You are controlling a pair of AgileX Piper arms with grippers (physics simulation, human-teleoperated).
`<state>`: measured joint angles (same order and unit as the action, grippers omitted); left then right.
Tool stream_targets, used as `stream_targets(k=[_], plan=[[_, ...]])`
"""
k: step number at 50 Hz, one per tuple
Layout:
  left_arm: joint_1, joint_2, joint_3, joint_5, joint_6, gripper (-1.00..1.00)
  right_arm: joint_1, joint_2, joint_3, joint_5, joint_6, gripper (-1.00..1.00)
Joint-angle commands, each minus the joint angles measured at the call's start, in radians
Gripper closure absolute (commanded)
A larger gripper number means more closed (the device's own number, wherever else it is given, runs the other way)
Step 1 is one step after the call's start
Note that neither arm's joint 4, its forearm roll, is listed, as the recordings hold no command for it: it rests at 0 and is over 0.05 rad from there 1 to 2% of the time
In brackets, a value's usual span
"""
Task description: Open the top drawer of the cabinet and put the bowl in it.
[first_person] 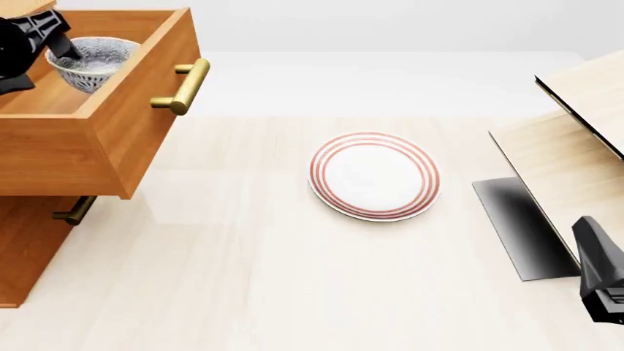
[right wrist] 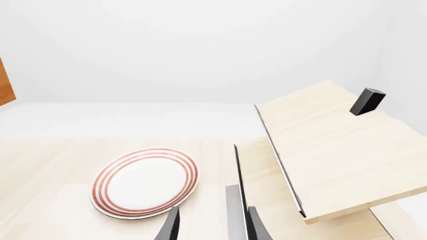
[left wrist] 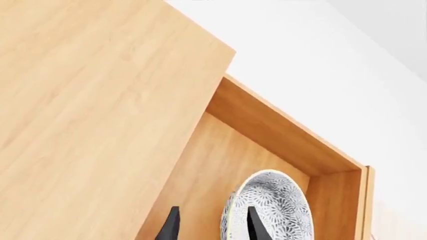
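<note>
Top drawer (first_person: 93,135) of cabinet (first_person: 29,248) pulled out at approx 10 o'clock, bowl (first_person: 93,62) tilted inside it, left hand (left wrist: 212,225) pinching bowl's rim betw. its fingers, plate (first_person: 373,175) mid surface (first_person: 273,278), right hand (right wrist: 212,227) at 4 o'clock, parted, holding nothing.

Matt orange-brown wooden top drawer (first_person: 127,139) with smooth, shiny brass bar handle (first_person: 183,86); glossy speckled grey-blue and white ceramic-looking bowl (first_person: 93,61); smooth white red-ringed plate (first_person: 375,175) on pale, matt wood-grain table (first_person: 263,285).
</note>
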<state>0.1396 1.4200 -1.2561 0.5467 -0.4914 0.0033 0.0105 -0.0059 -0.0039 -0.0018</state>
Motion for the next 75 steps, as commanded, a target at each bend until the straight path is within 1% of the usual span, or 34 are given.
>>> stream_targets(k=[1, 40, 55, 59, 71, 75], plan=[[0.004, -0.014, 0.000, 0.009, 0.009, -1.00, 0.000, -0.002, 0.001, 0.001, 0.001, -1.00], [0.008, -0.141, 0.003, 0.101, 0.041, -1.00, 0.000, -0.002, 0.001, 0.001, 0.000, -1.00], [-0.010, -0.196, 0.006, 0.136, 0.032, -1.00, 0.000, -0.003, 0.001, 0.001, 0.001, -1.00], [-0.009, -0.213, -0.001, 0.154, 0.043, -1.00, 0.000, -0.002, 0.001, 0.001, 0.000, -1.00], [-0.022, -0.267, 0.000, 0.191, 0.040, -1.00, 0.000, -0.002, 0.001, 0.001, 0.001, -1.00], [-0.026, -0.284, -0.013, 0.212, 0.043, -1.00, 0.000, -0.002, 0.001, 0.001, 0.001, -1.00]])
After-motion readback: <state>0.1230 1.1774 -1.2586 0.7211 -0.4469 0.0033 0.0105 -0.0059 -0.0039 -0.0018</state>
